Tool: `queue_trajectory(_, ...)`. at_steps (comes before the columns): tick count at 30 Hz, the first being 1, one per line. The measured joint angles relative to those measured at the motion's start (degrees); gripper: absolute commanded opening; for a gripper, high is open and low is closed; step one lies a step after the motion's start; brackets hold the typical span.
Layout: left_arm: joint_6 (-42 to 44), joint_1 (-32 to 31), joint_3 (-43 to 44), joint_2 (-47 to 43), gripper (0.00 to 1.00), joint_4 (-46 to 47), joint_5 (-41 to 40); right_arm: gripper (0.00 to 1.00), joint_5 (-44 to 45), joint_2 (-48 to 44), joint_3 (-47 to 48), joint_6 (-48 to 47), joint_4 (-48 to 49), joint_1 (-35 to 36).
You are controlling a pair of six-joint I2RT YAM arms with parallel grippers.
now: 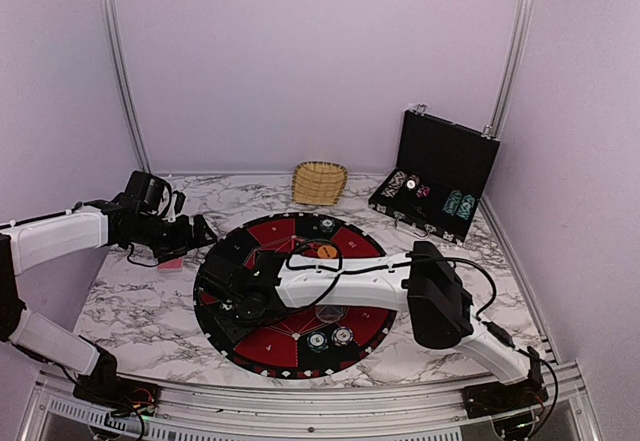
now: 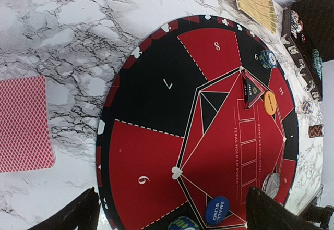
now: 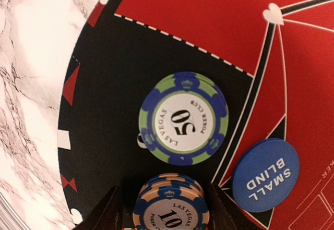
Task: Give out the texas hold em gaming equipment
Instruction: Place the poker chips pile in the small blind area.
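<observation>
A round, flat mat (image 1: 300, 356) in matte black and red wedges with white numerals lies at the centre of a glossy table (image 1: 140, 301) patterned like white marble with grey veins.

The right gripper (image 3: 167, 210) reaches over the mat's left side. Its dark fingers (image 3: 107, 213) stand apart on either side of a short stack of ridged peach-and-blue chips marked 10 (image 3: 171, 201). The stack rests on a black wedge, and a dark gap shows at the left finger. Just beyond the stack sits a green-and-blue stack marked 50 (image 3: 182, 119). A smooth blue small blind disc (image 3: 266, 175) lies beside it on red.

The left gripper (image 2: 175, 212) hangs off the mat's left edge, its jaws spread wide and holding nothing. Near it a red-backed playing card (image 2: 23, 123) with a fine lattice print lies flat on the marble. An orange disc (image 2: 269, 103) and a teal-and-white chip (image 2: 267, 59) sit on the far part of the mat.

At the back stand a woven wicker basket (image 1: 320, 183) and an open black case (image 1: 445, 156) holding rows of chips. Pale lilac walls (image 1: 320, 51) with metal rails enclose the table.
</observation>
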Motion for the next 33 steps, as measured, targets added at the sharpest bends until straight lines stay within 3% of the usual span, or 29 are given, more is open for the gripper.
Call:
queue_trajectory(22, 0.02, 0.0, -0.22, 0.0, 0.99, 0.11, 0.0, 0.58, 1.2, -5.07, -3.85, 0.09, -1.38, 0.61)
queue_trajectory(33, -0.02, 0.0, -0.22, 0.0, 0.99, 0.13, 0.35, 0.58, 2.23, -18.14, -16.72, 0.24, 0.55, -1.11)
